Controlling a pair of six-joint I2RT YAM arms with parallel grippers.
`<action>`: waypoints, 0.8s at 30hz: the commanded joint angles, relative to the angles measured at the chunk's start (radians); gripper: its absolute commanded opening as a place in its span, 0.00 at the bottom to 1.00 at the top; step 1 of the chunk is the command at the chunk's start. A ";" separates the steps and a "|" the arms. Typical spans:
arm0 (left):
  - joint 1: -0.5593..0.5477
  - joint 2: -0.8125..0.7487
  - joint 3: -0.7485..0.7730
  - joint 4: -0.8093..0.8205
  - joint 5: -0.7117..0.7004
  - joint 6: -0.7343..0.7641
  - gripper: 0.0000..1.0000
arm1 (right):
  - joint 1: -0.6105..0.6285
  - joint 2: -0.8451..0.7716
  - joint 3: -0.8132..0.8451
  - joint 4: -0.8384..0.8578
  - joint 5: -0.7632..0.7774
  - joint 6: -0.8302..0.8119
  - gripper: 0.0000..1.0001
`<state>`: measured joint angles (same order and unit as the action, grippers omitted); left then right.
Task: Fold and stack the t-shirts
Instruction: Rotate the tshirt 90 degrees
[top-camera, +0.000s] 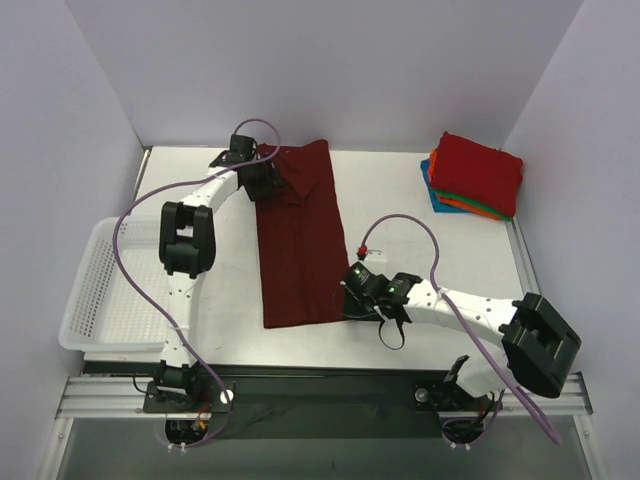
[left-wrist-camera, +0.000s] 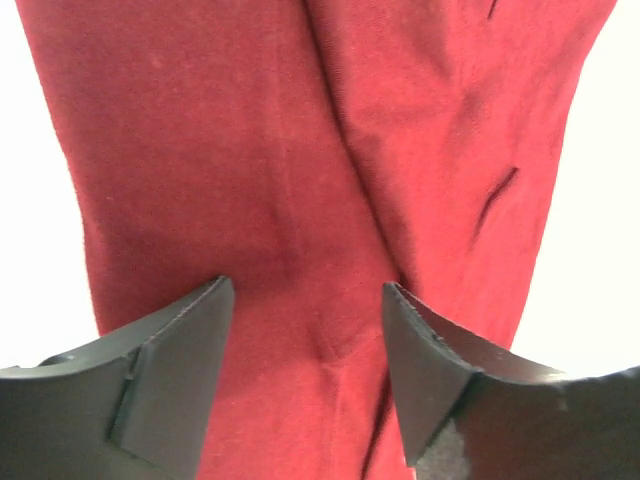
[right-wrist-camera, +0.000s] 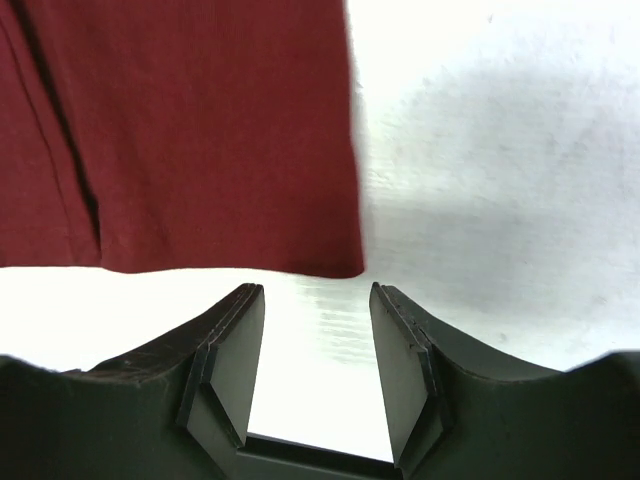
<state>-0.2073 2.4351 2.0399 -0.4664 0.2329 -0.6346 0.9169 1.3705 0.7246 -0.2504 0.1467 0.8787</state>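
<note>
Lengthwise folded maroon t-shirt (top-camera: 300, 250): long soft strip, faintly creased; stack (top-camera: 478, 172) rectangular.

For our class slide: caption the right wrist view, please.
Open right gripper poised at a corner of the maroon t-shirt on the white table.

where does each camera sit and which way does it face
Top external: above and behind the arms, looking down on the white table, the dark maroon cloth t-shirt, the stack of folded t-shirts and the white plastic mesh basket; both arms show.
Left wrist: on the left arm, looking past the open left gripper at maroon cloth.
Right wrist: on the right arm, looking past the open right gripper at the shirt's corner and table.
Shared: all three see the maroon t-shirt.
</note>
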 joint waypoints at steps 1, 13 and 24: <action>0.006 0.006 0.098 -0.138 0.048 0.093 0.74 | -0.022 -0.008 0.056 -0.023 0.008 -0.004 0.47; -0.115 -0.759 -0.742 0.104 -0.111 -0.076 0.66 | -0.200 -0.088 -0.005 0.034 -0.251 -0.098 0.47; -0.234 -1.295 -1.461 0.141 -0.262 -0.166 0.61 | -0.240 -0.045 -0.125 0.184 -0.384 -0.083 0.41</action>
<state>-0.4290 1.2278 0.6281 -0.3412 0.0395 -0.7609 0.6811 1.3136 0.6071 -0.1177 -0.1886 0.8059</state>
